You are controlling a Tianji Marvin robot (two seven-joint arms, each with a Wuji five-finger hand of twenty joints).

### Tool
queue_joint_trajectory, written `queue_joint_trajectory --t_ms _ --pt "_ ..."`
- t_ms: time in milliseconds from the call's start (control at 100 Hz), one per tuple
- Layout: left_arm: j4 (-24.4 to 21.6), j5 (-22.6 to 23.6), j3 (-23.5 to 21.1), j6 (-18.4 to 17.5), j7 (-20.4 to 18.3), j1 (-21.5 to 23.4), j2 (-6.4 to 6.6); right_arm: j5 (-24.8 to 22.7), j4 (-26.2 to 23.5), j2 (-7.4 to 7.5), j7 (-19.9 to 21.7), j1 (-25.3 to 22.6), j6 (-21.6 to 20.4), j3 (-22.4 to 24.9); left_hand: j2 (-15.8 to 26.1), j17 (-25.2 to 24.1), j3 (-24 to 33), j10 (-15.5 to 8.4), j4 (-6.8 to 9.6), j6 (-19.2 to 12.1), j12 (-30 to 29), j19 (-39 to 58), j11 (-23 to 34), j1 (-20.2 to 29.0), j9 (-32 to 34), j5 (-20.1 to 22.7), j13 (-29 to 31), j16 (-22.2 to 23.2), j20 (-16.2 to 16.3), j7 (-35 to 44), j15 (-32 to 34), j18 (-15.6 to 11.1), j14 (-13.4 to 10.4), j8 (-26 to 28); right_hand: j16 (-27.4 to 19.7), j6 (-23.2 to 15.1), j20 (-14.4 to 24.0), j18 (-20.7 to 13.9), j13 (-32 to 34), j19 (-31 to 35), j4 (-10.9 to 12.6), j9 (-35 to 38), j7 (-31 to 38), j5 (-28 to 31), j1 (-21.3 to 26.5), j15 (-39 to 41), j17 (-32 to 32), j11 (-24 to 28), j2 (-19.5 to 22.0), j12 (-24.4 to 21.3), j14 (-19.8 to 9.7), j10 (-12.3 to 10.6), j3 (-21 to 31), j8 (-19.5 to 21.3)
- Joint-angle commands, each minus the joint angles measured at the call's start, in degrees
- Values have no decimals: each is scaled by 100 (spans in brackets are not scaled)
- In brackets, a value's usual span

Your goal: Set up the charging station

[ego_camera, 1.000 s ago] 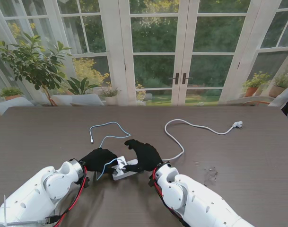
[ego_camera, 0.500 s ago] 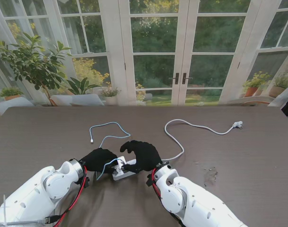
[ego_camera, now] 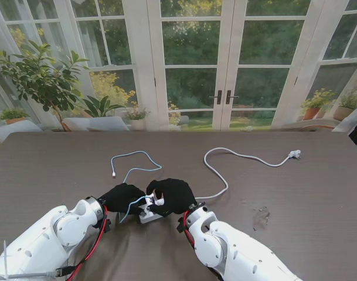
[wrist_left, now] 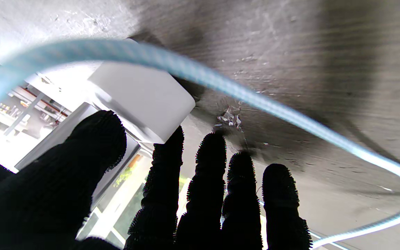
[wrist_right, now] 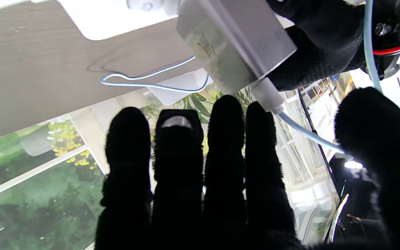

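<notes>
Low in the centre of the stand view, both black-gloved hands meet over a white power strip (ego_camera: 148,216) on the dark table (ego_camera: 295,199). The left hand (ego_camera: 121,198) rests on the strip's left end, fingers straight and close together. The right hand (ego_camera: 169,195) curls over a white charger block (wrist_right: 234,45), probably pinching it, with a light blue cable (ego_camera: 133,167) leading out. The strip's white cord (ego_camera: 237,157) runs toward the upper right.

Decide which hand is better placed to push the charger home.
Probably right: the right hand arches over the charger on the power strip; the left hand lies beside it.
</notes>
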Motion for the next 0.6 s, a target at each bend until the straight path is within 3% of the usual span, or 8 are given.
queue_joint_trajectory --t_ms 0,50,100,220,270,420,590 --pt "118 15 61 3 -209 102 -19 -20 13 -54 60 2 30 -27 -71 -11 -38 -9 94 -224 57 234 56 -235 174 187 467 233 117 103 549 -211 347 60 -5453 -40 122 -104 263 326 25 254 581 227 200 150 139 -48 -132 72 -118 -205 228 102" --pt "117 10 58 4 -210 105 -20 -12 16 -63 58 7 56 -34 -71 -2 -42 -5 95 -216 59 240 59 -230 185 196 464 233 120 105 547 -211 367 61 -5443 -60 118 -109 347 357 34 403 591 403 263 154 207 -62 -127 78 -145 -210 247 99" --pt "118 5 56 4 -210 105 -20 4 23 -72 59 11 68 -41 -65 3 -44 -13 97 -217 58 245 56 -232 183 198 477 235 124 104 551 -209 360 61 -5368 -149 63 -96 466 412 -512 611 741 546 431 137 275 -145 -215 167 -141 -225 226 -410" --pt "116 2 49 0 -212 112 -20 6 53 -94 24 27 75 -73 -54 7 -57 -6 98 -206 58 255 55 -232 197 209 480 236 134 101 550 -204 368 61 -5324 -297 31 -126 768 484 -1019 1036 1193 778 704 125 495 -218 -399 212 -212 -254 215 -958" --pt "111 1 43 -1 -219 116 -18 23 70 -109 8 30 75 -83 -47 6 -63 -7 98 -217 58 258 53 -234 200 206 479 237 137 96 549 -208 360 60 -5246 -374 22 -139 814 508 -1115 1192 1413 851 828 210 592 -242 -468 267 -240 -265 215 -1127" --pt "98 -7 21 -3 -234 133 -15 92 145 -160 -32 46 48 -115 -32 10 -81 0 99 -208 60 268 50 -241 210 205 481 240 151 85 551 -206 370 59 -5061 -496 1 -226 844 557 -1079 1663 1801 1115 1190 680 983 -359 -361 361 -314 -251 313 -1417" --pt "99 -37 16 -13 -257 140 -14 198 220 -218 -50 64 32 -139 4 13 -119 5 98 -201 61 275 46 -261 211 206 481 243 163 74 553 -208 374 58 -4960 -428 -23 -420 855 522 -964 1991 1877 1363 1413 1068 1381 -453 -238 386 -427 -182 485 -1420"
